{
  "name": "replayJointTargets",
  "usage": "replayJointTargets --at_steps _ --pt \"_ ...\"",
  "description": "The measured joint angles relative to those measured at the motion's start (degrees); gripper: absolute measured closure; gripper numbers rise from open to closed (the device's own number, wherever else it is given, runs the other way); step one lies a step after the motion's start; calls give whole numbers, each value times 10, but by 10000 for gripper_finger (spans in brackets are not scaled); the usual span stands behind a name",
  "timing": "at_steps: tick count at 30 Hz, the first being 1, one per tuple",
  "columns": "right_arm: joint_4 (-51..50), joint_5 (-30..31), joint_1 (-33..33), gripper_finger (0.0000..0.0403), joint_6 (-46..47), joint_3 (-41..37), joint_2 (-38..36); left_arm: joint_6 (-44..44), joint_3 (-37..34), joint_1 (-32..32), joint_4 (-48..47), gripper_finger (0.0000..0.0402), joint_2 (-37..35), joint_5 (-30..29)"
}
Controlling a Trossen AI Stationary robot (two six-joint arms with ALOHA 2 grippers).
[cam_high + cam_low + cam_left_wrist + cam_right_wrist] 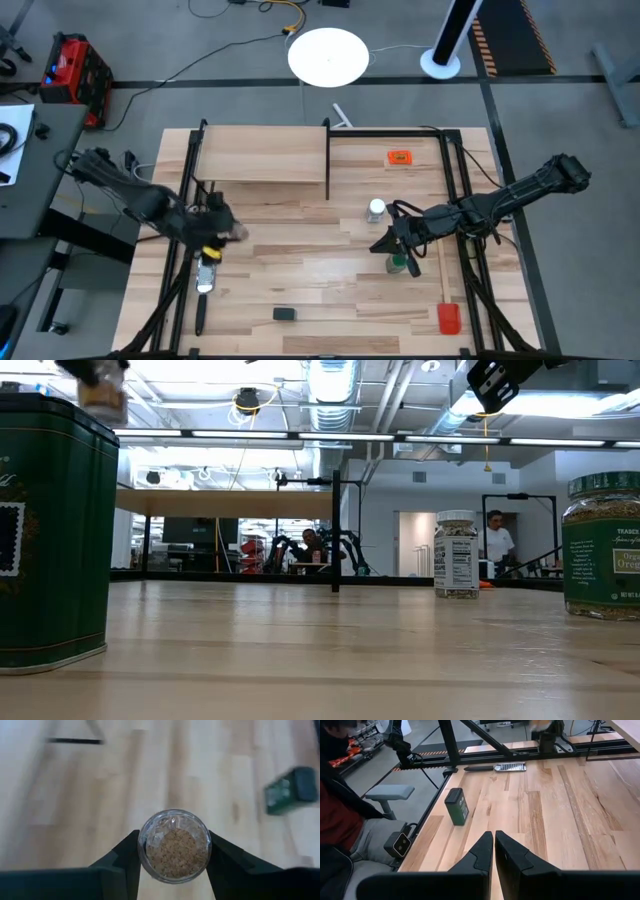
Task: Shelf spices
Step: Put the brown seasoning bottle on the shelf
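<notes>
My left gripper (222, 236) hangs over the table's left side, shut on the brownish jar (175, 845), which the low view shows high above the table (100, 395). My right gripper (494, 845) is shut on nothing. It hovers between the clear white-lidded jar (376, 210) and the green-lidded jar (400, 262), both standing upright on their bases. A dark green tin (285, 314) stands near the front edge. The shelf (262, 153), a light-wood plank in a black frame, stands at the far left. My left gripper pinches the brownish jar by its round glass wall (143, 846) between the two fingers (125, 857), one on each side. The wrist view looks at the jar end-on, with brown grains showing through the glass. The jar is lifted clear of the table.
A black-handled silver tool (206, 280) lies on the table under my left arm. An orange tag (399, 156) lies at the far right, and a red-headed spatula (447, 318) at the near right. A person sits beyond the table's edge in the right wrist view (345, 815).
</notes>
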Motion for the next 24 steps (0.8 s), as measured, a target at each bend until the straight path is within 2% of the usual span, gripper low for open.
replayJointTargets --at_steps 4,6,10,15,24 --pt "0 0 0 377 0 0 0 -48 83 58 -119 248 -2 -87" --pt "0 0 -1 377 0 0 0 -59 113 96 -159 248 -6 -109" --pt "0 0 -1 377 0 0 0 -35 148 178 -191 248 -18 -69" --pt "0 0 -2 377 0 0 0 21 147 266 -193 248 -35 -19" --pt "0 0 -13 377 0 0 0 145 116 354 -115 248 -34 81"
